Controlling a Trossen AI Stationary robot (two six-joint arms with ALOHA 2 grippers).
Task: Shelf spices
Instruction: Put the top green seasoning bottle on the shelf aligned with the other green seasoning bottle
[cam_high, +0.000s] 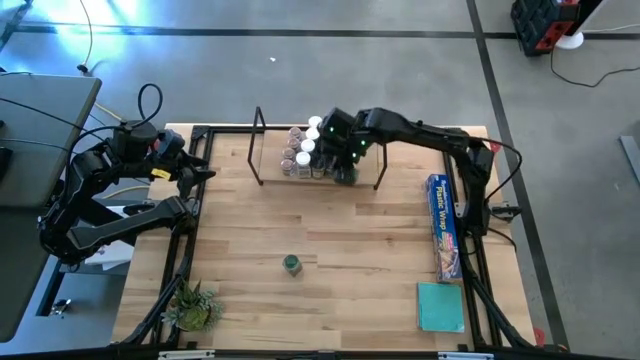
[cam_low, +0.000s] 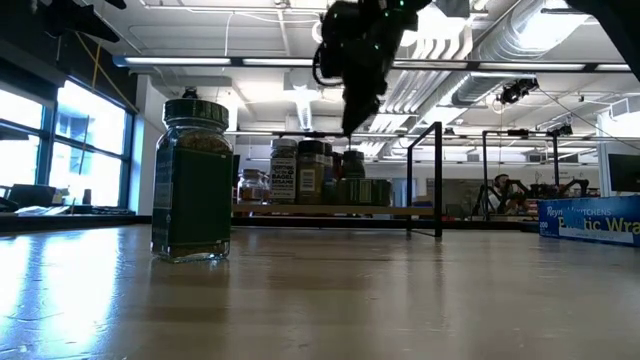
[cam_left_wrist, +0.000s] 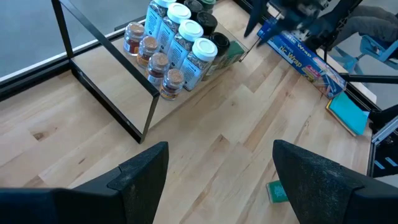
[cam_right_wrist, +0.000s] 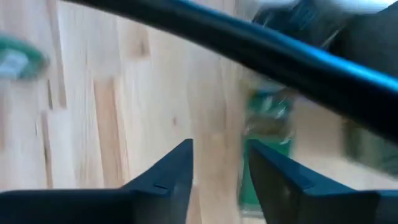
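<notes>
The counter (cam_high: 330, 240) carries the shelf (cam_high: 318, 172) at its far edge, and most of the spices (cam_high: 305, 152) are already grouped there on the wooden board, between the black wire uprights. One green-topped jar (cam_high: 291, 264) is left alone in the middle of the counter, well apart from the shelf. The step in hand is judged to be the end of a placing: the right end effector (cam_high: 345, 172) is held above the right part of the shelf, just beside the group, with its fingers apart and nothing seen between them in its own wrist view. A jar with a green label (cam_right_wrist: 264, 130) is seen just beyond those fingers. The next move probably calls for staying at the right part of the shelf and closing the fingers again by the green-labelled jar.

The left end effector (cam_high: 200, 172) waits at the left edge of the counter, opened wide and empty. A long blue box of plastic wrap (cam_high: 443, 225), a flat teal square (cam_high: 440, 306) and a small plant (cam_high: 192, 306) lie near the edges; none of them stands in the way to the lone jar.
</notes>
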